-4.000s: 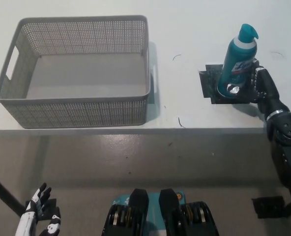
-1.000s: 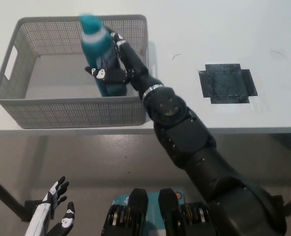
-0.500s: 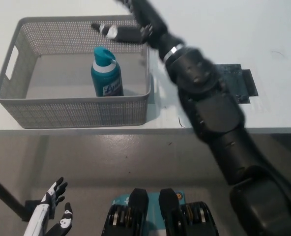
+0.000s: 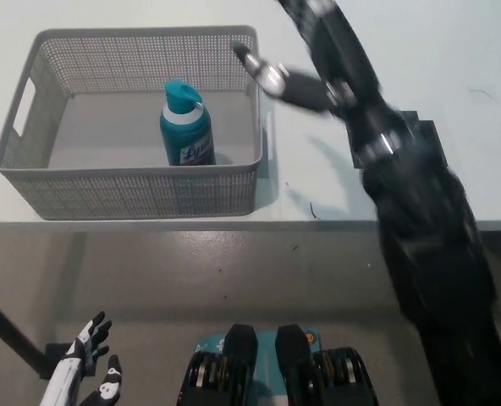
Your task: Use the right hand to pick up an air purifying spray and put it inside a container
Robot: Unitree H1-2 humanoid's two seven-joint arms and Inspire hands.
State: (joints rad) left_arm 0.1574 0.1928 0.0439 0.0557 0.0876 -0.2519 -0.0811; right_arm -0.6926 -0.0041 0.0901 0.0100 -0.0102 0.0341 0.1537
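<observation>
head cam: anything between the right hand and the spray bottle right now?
In the head view, only the grey basket's right wall stands between them. The spray bottle stands upright inside; the right hand, empty with fingers apart, is above the wall's outer side.

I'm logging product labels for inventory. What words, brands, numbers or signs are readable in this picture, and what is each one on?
Label on the teal spray bottle, which stands upright in the grey basket: a slanted script brand word is visible, but too small and blurred to read with confidence.
Smaller print on that label: unreadable.
Grey basket, white table, dark square mat: no text visible.
</observation>
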